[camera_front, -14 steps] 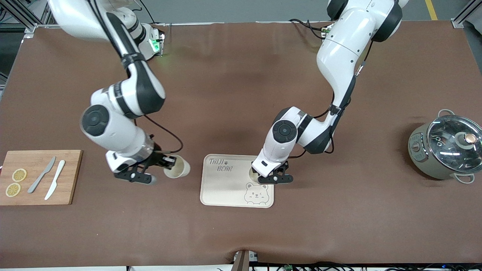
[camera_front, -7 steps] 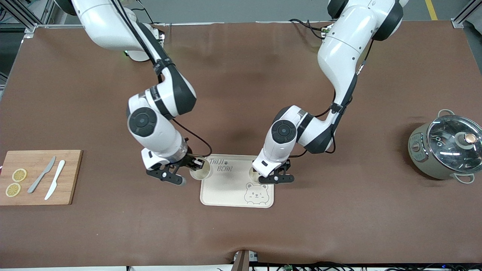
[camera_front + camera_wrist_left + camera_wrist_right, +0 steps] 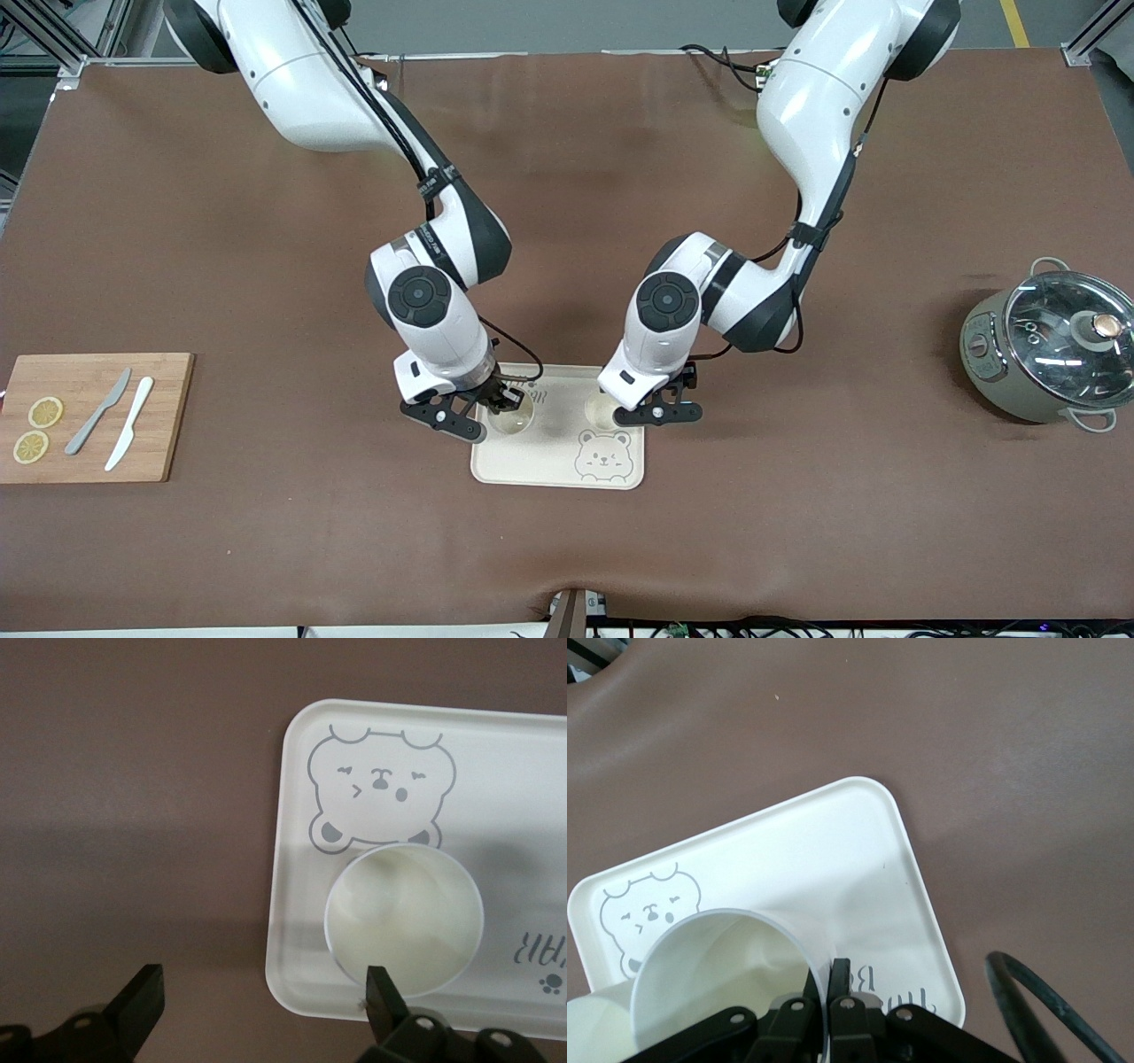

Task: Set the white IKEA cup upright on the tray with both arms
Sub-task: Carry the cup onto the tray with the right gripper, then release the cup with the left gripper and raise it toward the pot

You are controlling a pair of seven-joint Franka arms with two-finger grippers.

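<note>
Nearest the front camera: cream-white tray (image 3: pixel 532 465), flat on the brown counter (image 3: pixel 567 549), bear face at the corner nearest the camera on the left arm's side, lettering along the edge farthest from the camera.

On the tray, farther from the camera than the bear face, toward the left arm's end: first white cup (image 3: pixel 601 409), upright, mouth up, seated on the tray just above the bear's head. In the left wrist view, same cup (image 3: pixel 404 920) seen from above, empty.

Over that cup: left gripper (image 3: pixel 657 409), fingers spread wide, one fingertip at the cup's rim, the other out over bare counter beside the tray; nothing clasped.

On the tray's right-arm side: second white cup (image 3: pixel 512 416), mouth up toward the camera, rim pinched by the right gripper (image 3: pixel 500 403), over the lettered part of the tray. In the right wrist view, fingers (image 3: pixel 842 979) closed tight on the cup (image 3: pixel 722 979) wall, cup hanging over the tray (image 3: pixel 859 859); contact with the tray not discernible.

Well apart, toward the right arm's end of the counter: wooden cutting board (image 3: pixel 168 416), bearing two lemon slices (image 3: pixel 37 429), a grey knife (image 3: pixel 98 411) and a white knife (image 3: pixel 129 435).

Toward the left arm's end, slightly farther from the camera: grey-green pot (image 3: pixel 992 354) under a glass lid (image 3: pixel 1067 330) with a copper knob.
</note>
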